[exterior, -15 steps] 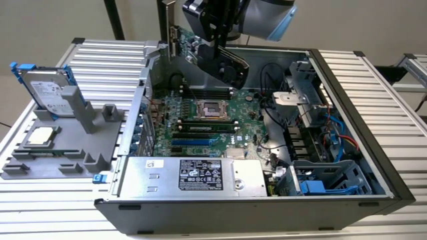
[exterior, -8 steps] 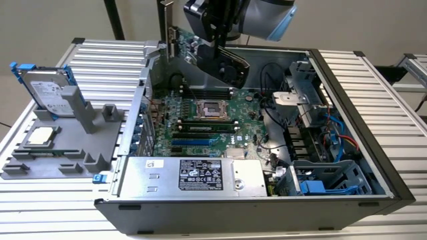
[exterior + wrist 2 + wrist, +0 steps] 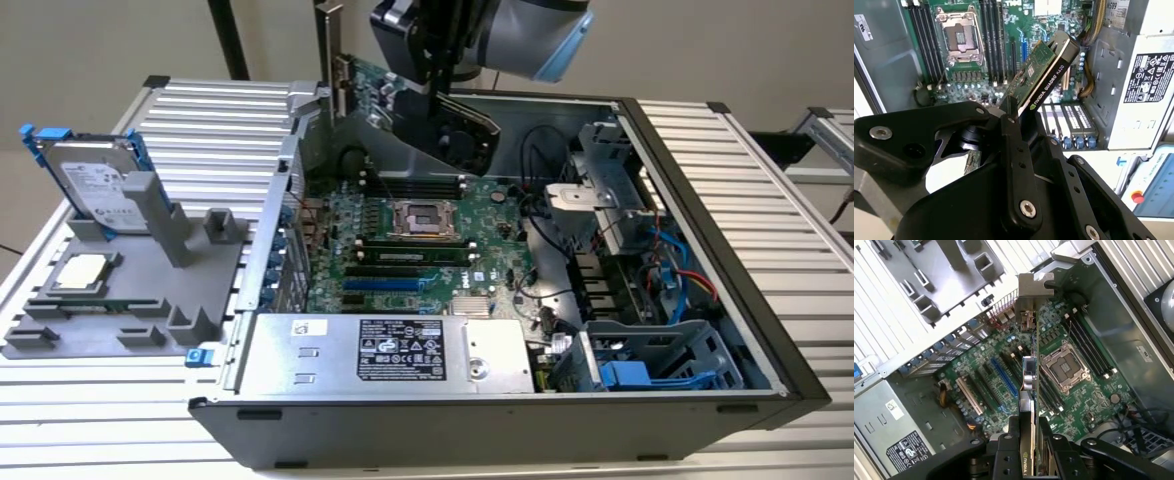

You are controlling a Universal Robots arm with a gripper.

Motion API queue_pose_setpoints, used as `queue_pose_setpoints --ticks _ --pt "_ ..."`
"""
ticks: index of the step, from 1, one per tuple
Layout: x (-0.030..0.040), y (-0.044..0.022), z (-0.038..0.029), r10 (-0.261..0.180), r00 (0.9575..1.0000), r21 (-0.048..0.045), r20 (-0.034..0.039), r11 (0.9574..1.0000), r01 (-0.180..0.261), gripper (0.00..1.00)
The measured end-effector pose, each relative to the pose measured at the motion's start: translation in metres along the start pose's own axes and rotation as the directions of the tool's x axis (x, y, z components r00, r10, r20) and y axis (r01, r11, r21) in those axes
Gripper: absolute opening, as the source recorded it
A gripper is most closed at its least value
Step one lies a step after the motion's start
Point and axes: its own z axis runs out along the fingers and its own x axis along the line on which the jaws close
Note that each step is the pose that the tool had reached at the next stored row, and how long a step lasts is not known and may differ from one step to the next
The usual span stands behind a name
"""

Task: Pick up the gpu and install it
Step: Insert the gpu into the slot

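The hand (image 3: 1013,112) is clamped on the gpu (image 3: 1046,75), which juts from its grip above the motherboard (image 3: 497,262).

Claw (image 3: 1013,111) grips the gpu (image 3: 1046,70) above an open computer's motherboard (image 3: 969,75).
The black claw's fingers clamp the near end of the green-and-black gpu, which slants clear over the green motherboard. Beyond it lie the metal-framed processor socket (image 3: 960,37) and the dark memory slots (image 3: 991,35). The grey power supply (image 3: 1149,75) stands beside the board.
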Motion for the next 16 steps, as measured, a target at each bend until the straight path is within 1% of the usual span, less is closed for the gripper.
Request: queue_pose_setpoints --ticks 8,16 --pt "0.0 0.0 0.0 -0.044 0.999 -0.001 -0.0031 0.999 0.044 0.0" --pt "0.0 0.0 0.0 -0.089 0.996 -0.0021 -0.0061 0.9961 0.089 0.0"
